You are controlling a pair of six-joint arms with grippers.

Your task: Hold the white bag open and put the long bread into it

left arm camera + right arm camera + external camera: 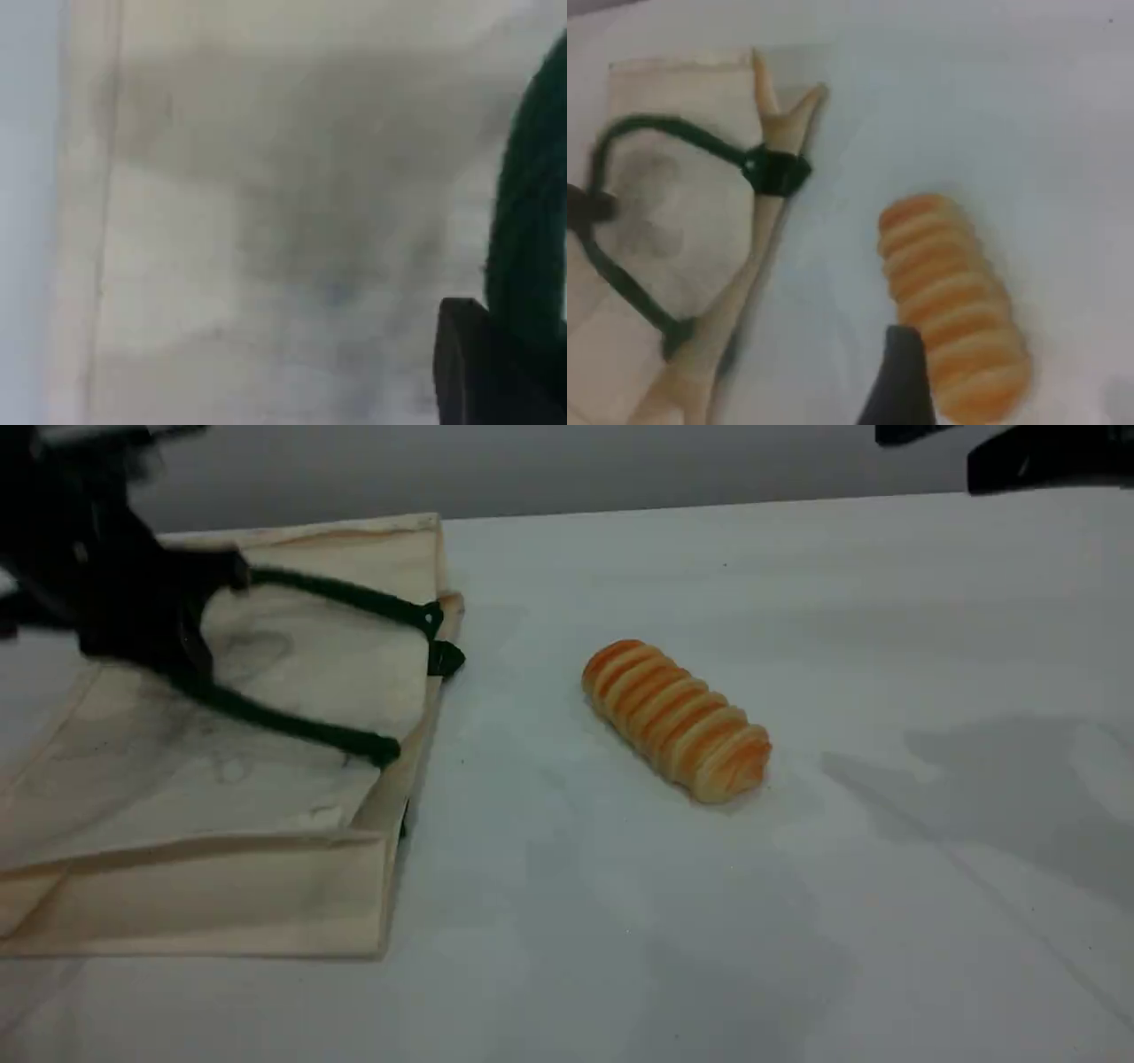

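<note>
Lying apart — one white bag (221, 779), one long bread (678, 720).

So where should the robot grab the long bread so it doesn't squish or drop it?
Probably around the middle of the long bread, coming straight down from above and squeezing gently across its two long sides. It lies flat on the table, slanted, apart from the white bag, so its top and both sides are free. Held mid-length, it should stay level.

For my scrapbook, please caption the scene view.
Left gripper pinches the green handle of the white bag; long bread lies nearby.
</note>
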